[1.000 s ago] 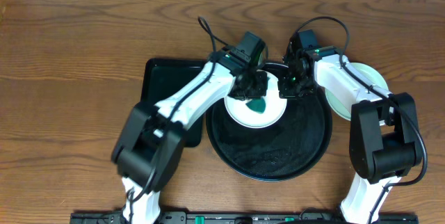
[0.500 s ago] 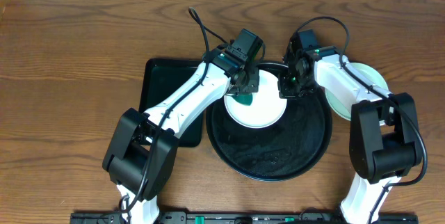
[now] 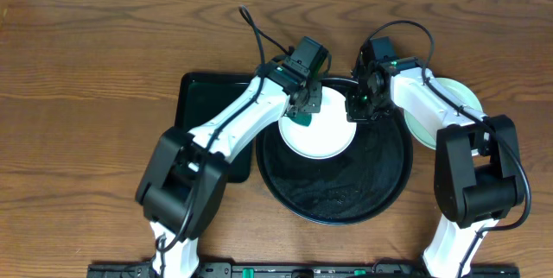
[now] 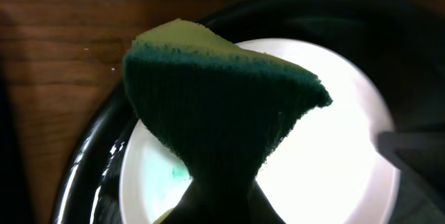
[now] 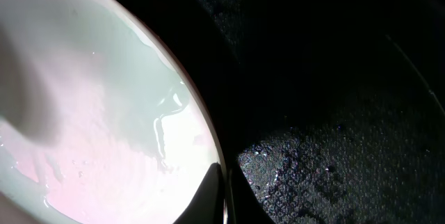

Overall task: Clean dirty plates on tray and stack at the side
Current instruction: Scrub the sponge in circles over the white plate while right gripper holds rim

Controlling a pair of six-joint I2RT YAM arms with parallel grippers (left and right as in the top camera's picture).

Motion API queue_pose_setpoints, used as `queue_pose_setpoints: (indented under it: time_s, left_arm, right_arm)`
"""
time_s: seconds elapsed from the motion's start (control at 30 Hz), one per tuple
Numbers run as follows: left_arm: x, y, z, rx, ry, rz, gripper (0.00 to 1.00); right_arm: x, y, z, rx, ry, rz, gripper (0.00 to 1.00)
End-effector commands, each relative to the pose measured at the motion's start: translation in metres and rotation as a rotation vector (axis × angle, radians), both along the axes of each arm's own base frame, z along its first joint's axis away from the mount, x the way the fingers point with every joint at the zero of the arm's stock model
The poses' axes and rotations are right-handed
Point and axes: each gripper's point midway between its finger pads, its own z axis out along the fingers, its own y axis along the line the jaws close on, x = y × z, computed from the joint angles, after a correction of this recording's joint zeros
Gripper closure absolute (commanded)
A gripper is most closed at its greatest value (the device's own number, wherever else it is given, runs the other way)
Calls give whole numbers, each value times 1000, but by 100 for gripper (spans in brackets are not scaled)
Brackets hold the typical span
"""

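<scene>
Table [image 3: 86, 97]: brown wood, running under everything.
Rectangular tray [image 3: 197, 110]: dark green, lying flat on the left, with its right part hidden under the left arm.
Left gripper [image 3: 304, 112]: reaches in over the rectangular tray, its fingers pressed together and clamped on the sponge.
Sponge [image 4: 215, 106]: green, pinched narrow at the grip and fanning out wide beyond it. It hangs over the upper left part of the white plate; whether it touches the plate I cannot tell.
White plate [image 3: 324, 140]: lies flat inside the black tray, in the far left part, near the rim. The left wrist view shows a faint green mark [image 4: 177, 174] on the plate beside the sponge.
Black tray [image 3: 346, 196]: large, round and glossy with a raised rim, just right of the rectangular tray. Its near half is bare, with a speckled floor.
Right gripper [image 3: 354, 110]: fingers [image 5: 215, 193] drawn together, clamped on the white plate's right rim.
Mint-green plates [image 3: 458, 101]: stacked on the table just right of the black tray, partly under the right arm. Their number I cannot tell.
</scene>
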Motion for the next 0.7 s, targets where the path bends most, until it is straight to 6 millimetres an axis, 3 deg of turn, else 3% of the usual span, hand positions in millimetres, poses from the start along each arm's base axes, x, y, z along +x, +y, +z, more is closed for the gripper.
queue_pose_setpoints:
  time_s: [0.0, 0.27, 0.53, 0.67]
  left_arm:
    - [0, 6, -23, 60, 15, -50, 93]
    - [9, 18, -40, 142, -8, -55, 92]
    - [-6, 3, -70, 89, 85, -134, 92]
    - [-13, -18, -70, -12, 110, -224, 93]
  right_arm:
    - [-1, 4, -1, 9, -1, 15, 99]
    - [-1, 4, -1, 9, -1, 15, 99]
    - [-1, 4, -1, 9, -1, 15, 99]
    - [-1, 4, -1, 9, -1, 15, 99]
